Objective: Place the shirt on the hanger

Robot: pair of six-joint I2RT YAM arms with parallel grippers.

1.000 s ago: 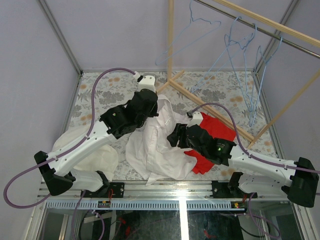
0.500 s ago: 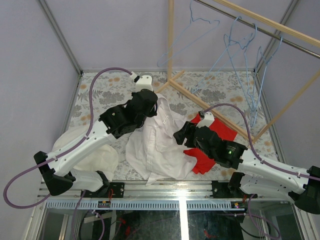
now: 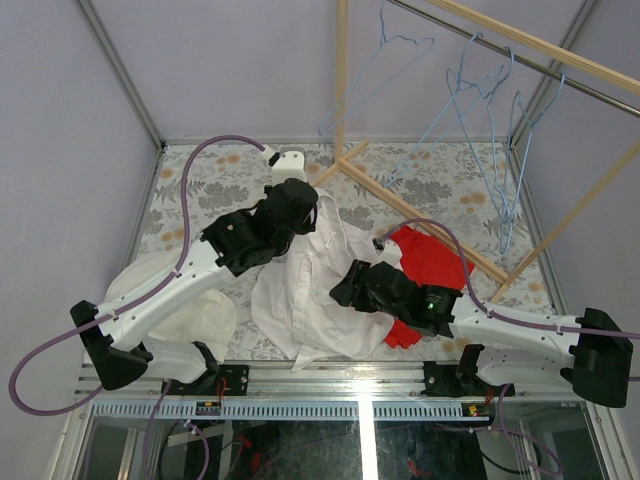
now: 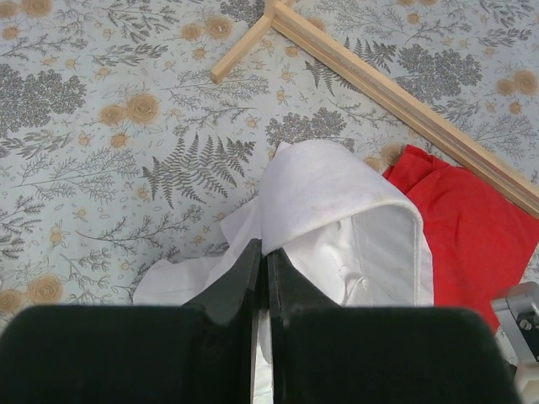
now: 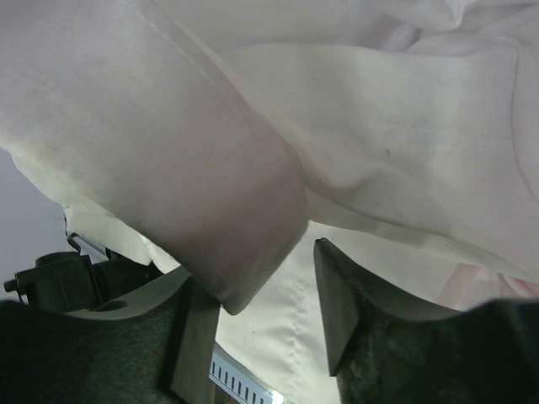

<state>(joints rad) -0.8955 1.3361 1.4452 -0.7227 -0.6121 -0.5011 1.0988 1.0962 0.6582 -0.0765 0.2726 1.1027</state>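
Top external view: the shirt (image 3: 315, 290) is seen heaped in the lower middle of the frame on the flowered table (image 3: 200, 180), between the two arms, with its upper edge drawn up toward the left arm's wrist just above the centre. In the left wrist view the left gripper (image 4: 262, 252) is shown with its jaws pressed together, a white fold of the shirt pinched at their tips and a rounded fold standing just beyond them. In the right wrist view the right gripper (image 5: 265, 273) is shown with its jaws apart at a middling width. A cuff-like fold of the shirt hangs between them, close against the finger at the frame's left and clear of the other, so nothing is clamped.

A red cloth (image 3: 432, 258) is partly covered by the right arm, right of centre. An off-white garment (image 3: 190, 310) lies at lower left beneath the left arm. Blue wire hangers (image 3: 480, 85) are hung on a wooden rack (image 3: 420, 215) at upper right, well apart from the shirt.
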